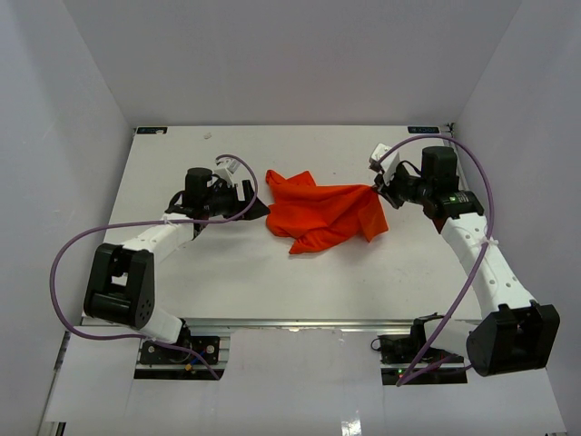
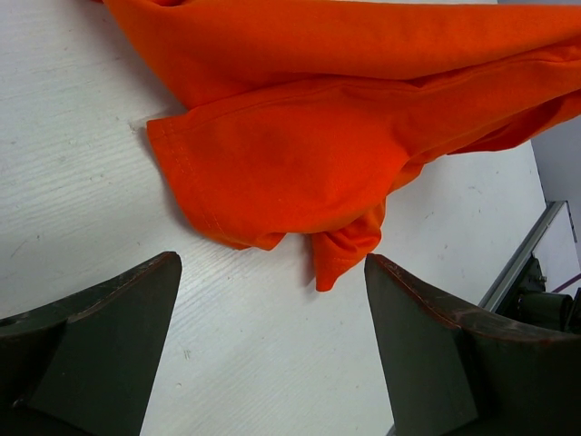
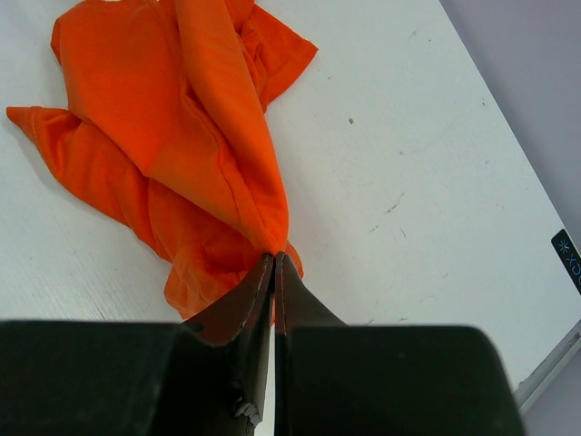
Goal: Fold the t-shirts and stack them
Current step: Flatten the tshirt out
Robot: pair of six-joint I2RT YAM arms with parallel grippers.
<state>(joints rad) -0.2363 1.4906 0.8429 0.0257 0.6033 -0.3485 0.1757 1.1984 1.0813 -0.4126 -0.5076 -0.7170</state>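
White table inside plain pale-grey walls; aluminium rail along its near edge

t-shirt heaped centrally, open tabletop in front

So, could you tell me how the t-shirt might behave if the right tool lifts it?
Probably floppy: the t-shirt lies crumpled in soft folds, so it should drape from the right tool rather than keep shape. Likely light, being thin cloth. Its trailing end may drag across the table.
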